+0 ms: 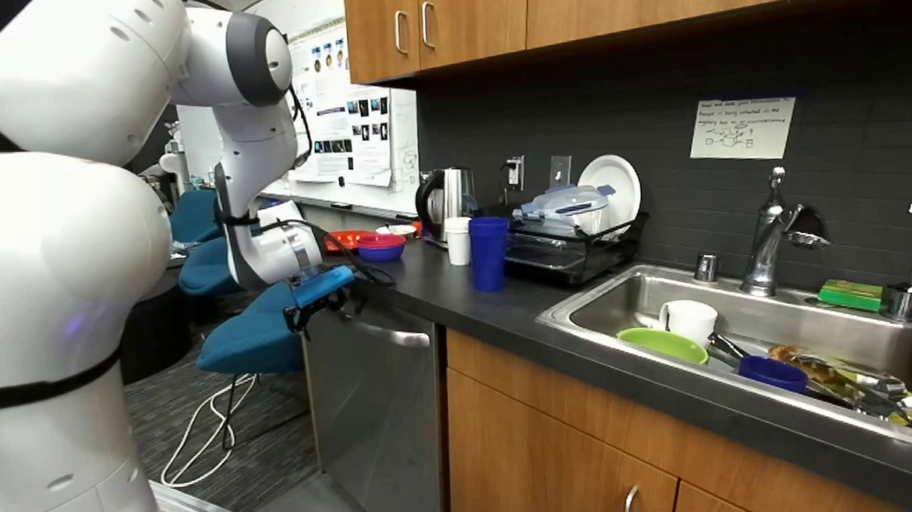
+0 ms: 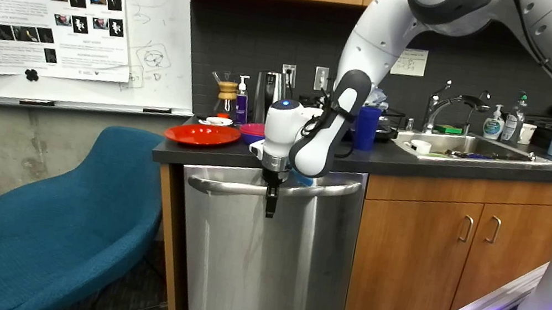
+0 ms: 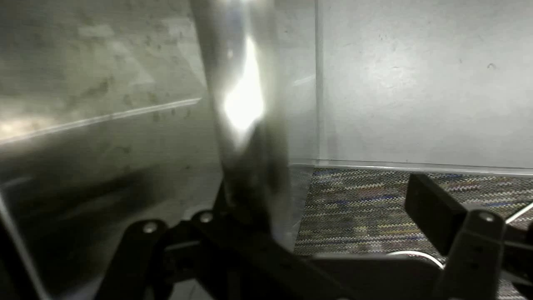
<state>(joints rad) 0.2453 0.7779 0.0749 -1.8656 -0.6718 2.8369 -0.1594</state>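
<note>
In the wrist view, the black two-finger gripper (image 3: pixel 320 191) comes in from the bottom edge, fingers spread wide apart, with hold of nothing. A curved shiny stainless-steel bar handle (image 3: pixel 252 137) runs down the centre-left of the frame, overlapping the left-hand finger and partly hiding it; whether they touch I cannot tell. The brushed stainless-steel appliance door (image 3: pixel 104 137) fills the left, a smooth pale-grey floor (image 3: pixel 416 91) the upper right, and multicoloured woven carpet (image 3: pixel 354 208) lies below that.

In an exterior view, the gripper points down at the centre of the frame, in front of the handle near the door's top. A glossy red oval plate (image 2: pixel 202 134) lies left of centre on the dark-grey countertop (image 2: pixel 397 166); a teal upholstered chair (image 2: pixel 68 221) fills the lower left.

In an exterior view, the gripper is left of centre, just beside the handle. A tall blue plastic cup (image 1: pixel 489 254) stands at the centre; the stainless-steel sink (image 1: pixel 557 315) at right holds a lime-green bowl (image 1: pixel 664 345).
</note>
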